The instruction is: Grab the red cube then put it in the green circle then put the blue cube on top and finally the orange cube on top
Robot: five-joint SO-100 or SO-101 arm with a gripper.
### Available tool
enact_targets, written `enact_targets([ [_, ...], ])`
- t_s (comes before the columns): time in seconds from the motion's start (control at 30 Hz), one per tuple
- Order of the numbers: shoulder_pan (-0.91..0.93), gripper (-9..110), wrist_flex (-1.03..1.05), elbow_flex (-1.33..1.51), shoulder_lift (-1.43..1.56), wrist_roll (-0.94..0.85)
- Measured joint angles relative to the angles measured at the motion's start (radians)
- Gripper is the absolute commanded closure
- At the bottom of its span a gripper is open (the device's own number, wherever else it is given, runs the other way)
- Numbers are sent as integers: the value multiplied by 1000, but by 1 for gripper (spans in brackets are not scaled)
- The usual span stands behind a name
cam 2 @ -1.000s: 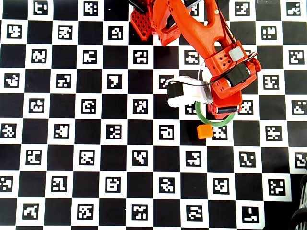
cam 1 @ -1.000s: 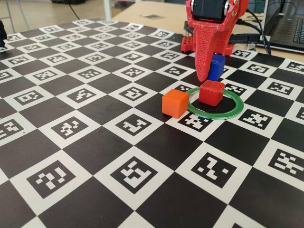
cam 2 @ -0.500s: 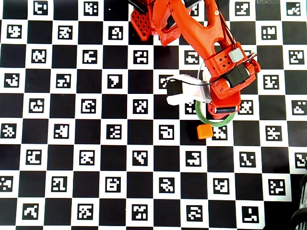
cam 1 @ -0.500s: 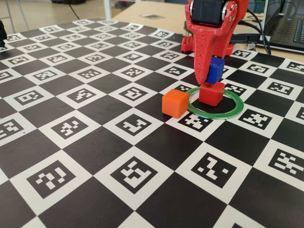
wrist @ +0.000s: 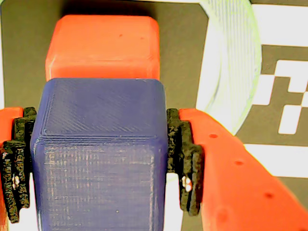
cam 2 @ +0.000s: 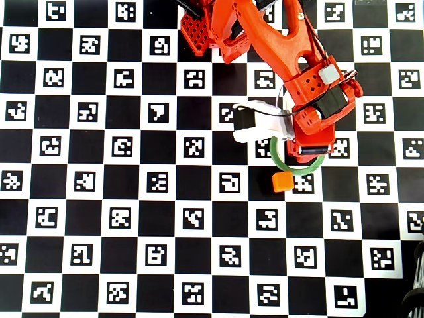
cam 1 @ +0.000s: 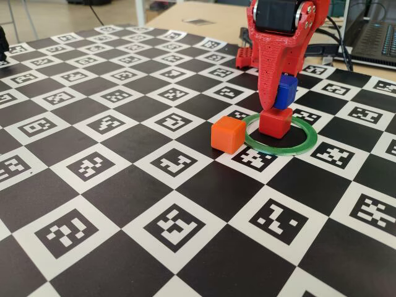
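In the fixed view the red cube point(cam 1: 275, 122) sits inside the green circle point(cam 1: 296, 147), toward its back left. My gripper point(cam 1: 278, 101) is shut on the blue cube point(cam 1: 285, 91), which hangs right over the red cube's top, slightly toward the back; I cannot tell whether they touch. The orange cube point(cam 1: 228, 134) rests just outside the ring's left rim. In the wrist view the blue cube point(wrist: 101, 154) is clamped between black pads point(wrist: 185, 154), with the red cube point(wrist: 103, 45) beyond it and the green circle point(wrist: 231, 62) at the right. The overhead view shows the orange cube point(cam 2: 283, 181) and a ring arc point(cam 2: 283, 161); the arm hides the rest.
Everything stands on a black-and-white checkerboard mat point(cam 1: 124, 185) with printed markers. The arm's red base point(cam 1: 244, 59) is behind the ring. A laptop point(cam 1: 377, 37) and cables lie at the back right. A white wrist camera point(cam 2: 258, 126) sticks out left of the gripper.
The gripper has carried the blue cube a little lower and closer onto the red cube. The red cube, orange cube and ring have stayed put.
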Motion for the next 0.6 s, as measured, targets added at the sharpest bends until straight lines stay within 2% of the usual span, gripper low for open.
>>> enact_targets([
  [0.6, -2, 93, -41, 26, 0, 0],
])
